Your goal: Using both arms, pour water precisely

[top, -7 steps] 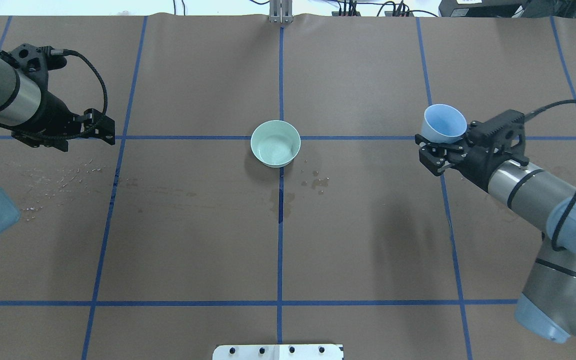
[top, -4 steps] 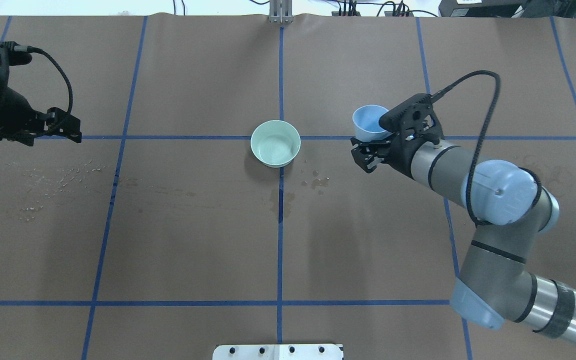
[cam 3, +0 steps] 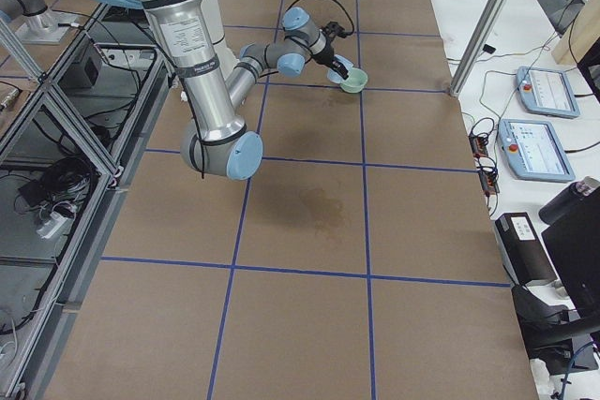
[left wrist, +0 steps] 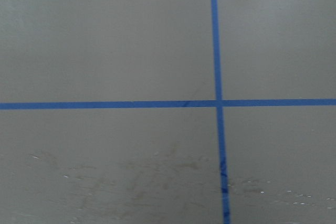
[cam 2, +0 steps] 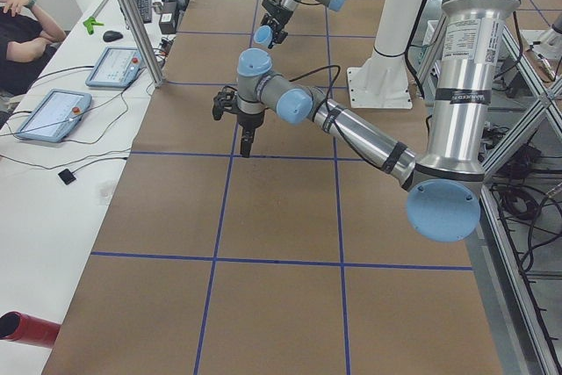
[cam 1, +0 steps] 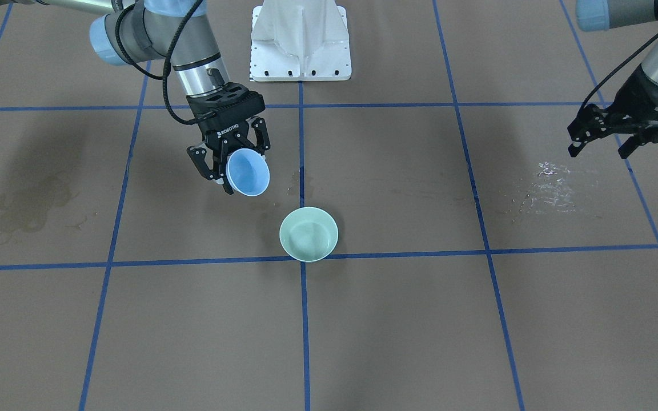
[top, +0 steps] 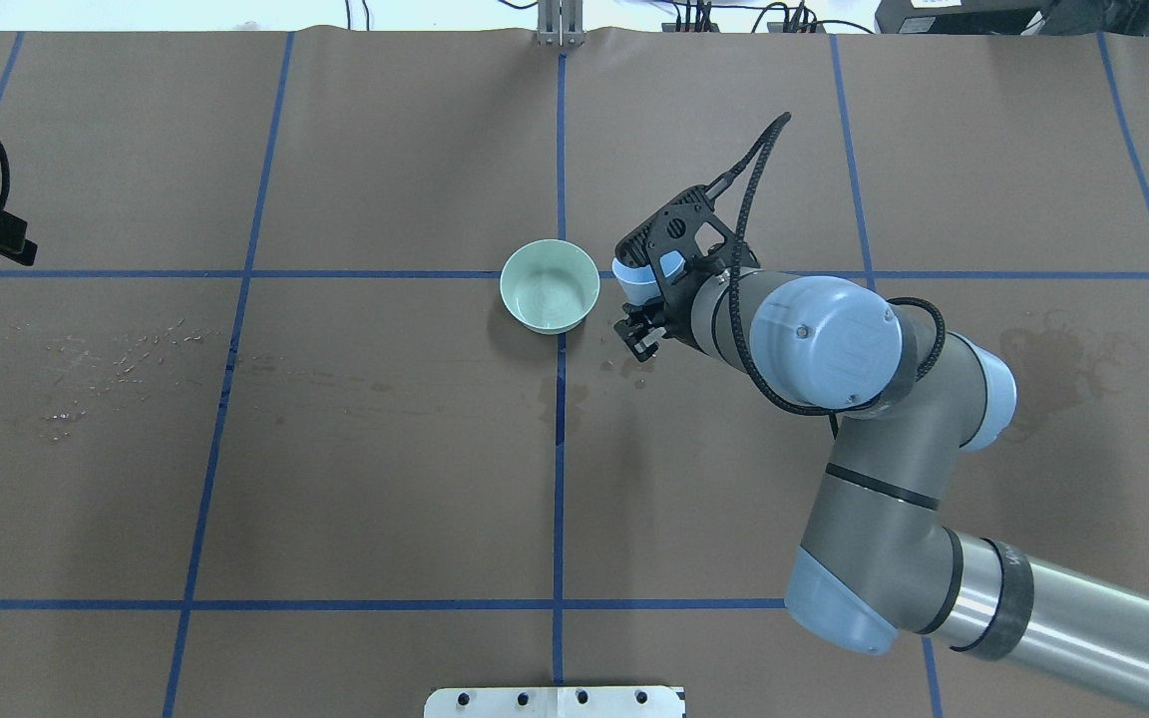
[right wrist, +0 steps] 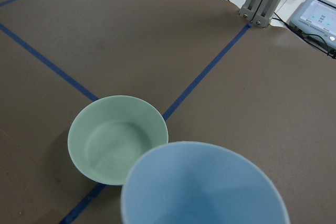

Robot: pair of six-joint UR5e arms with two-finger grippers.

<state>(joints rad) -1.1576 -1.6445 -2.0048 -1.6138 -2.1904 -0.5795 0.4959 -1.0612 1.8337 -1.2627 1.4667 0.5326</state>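
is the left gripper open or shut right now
Open. In the front-facing view the left gripper has its two fingers spread wide apart, with nothing held between them.

1. At the centre of the table (top: pixel 385 479), on a crossing of tape lines (top: pixel 415 273): bowl (top: pixel 550 286).
2. Just right of it, off the table, held in the right gripper (cam 1: pixel 232 162): cup (cam 1: pixel 247 172).
3. Far left: left gripper (cam 1: pixel 598 149), with spilled water (cam 1: pixel 557 185) near it.

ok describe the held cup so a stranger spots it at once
On the brown taped table, find the pale green bowl at the centre crossing. Beside it the right gripper holds a cup: pale blue, tilted, off the table, unlike the bowl.
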